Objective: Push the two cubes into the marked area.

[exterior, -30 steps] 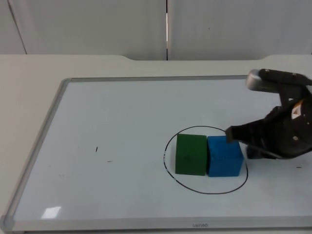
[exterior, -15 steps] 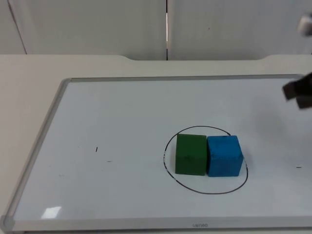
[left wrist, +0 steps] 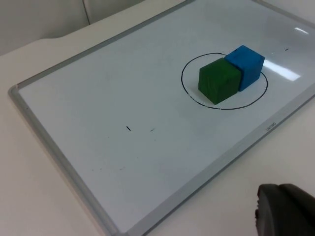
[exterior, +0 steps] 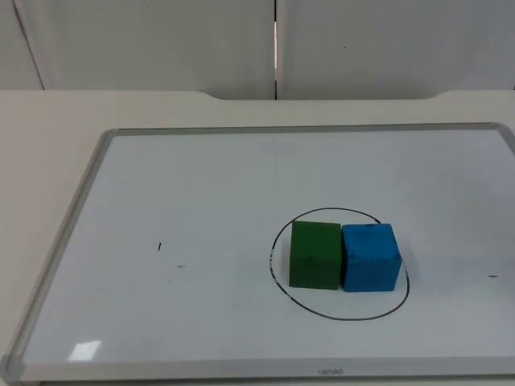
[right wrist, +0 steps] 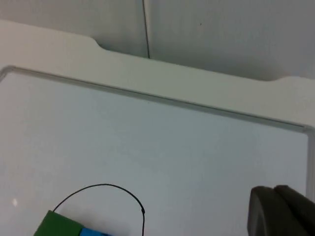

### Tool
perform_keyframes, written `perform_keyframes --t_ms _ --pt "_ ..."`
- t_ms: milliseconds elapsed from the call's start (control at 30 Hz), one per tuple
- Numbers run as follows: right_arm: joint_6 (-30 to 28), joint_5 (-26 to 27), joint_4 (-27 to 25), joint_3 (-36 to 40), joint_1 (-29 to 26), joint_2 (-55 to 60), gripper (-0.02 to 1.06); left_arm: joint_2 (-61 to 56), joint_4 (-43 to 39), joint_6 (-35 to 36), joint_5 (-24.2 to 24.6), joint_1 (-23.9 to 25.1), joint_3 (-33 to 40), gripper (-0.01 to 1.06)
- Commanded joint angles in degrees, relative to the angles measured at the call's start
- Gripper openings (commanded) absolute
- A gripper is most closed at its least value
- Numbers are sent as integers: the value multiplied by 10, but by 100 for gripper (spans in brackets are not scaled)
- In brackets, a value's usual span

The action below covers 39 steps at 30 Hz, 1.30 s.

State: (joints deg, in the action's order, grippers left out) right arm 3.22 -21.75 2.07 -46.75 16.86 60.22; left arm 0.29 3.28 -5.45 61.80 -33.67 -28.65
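Green cube (exterior: 315, 255), blue cube (exterior: 370, 257), black drawn circle (exterior: 338, 315), white board (exterior: 185, 201), grey frame (exterior: 60, 245)

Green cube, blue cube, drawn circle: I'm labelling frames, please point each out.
green cube (exterior: 315, 255), top view, its top face.
blue cube (exterior: 371, 257), top view, its top face.
drawn circle (exterior: 346, 317), top view, its near arc.

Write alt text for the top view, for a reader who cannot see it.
A green cube and a blue cube sit side by side, touching, inside a black hand-drawn circle on a whiteboard lying flat on the table. The green cube is on the picture's left, the blue on its right. A grey partition wall stands behind the table.
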Motion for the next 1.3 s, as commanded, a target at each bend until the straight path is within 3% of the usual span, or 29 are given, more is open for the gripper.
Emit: perform_keyframes --t_ms 0,400,767,1067,1267 --pt "-5 -24 4 -1 -3 -42 0 -3 -1 3 -1 -2 2 0" --pt "-16 -152 4 6 -3 -214 0 -3 -1 3 -1 -2 2 0" --pt "-14 -177 -7 110 -3 -389 0 -3 -1 3 -1 -2 2 0" --pt "-14 -316 -12 120 -3 -522 0 -3 -1 3 -1 -2 2 0" --pt "-14 -369 -12 120 -3 -576 0 -3 -1 3 -1 -2 2 0"
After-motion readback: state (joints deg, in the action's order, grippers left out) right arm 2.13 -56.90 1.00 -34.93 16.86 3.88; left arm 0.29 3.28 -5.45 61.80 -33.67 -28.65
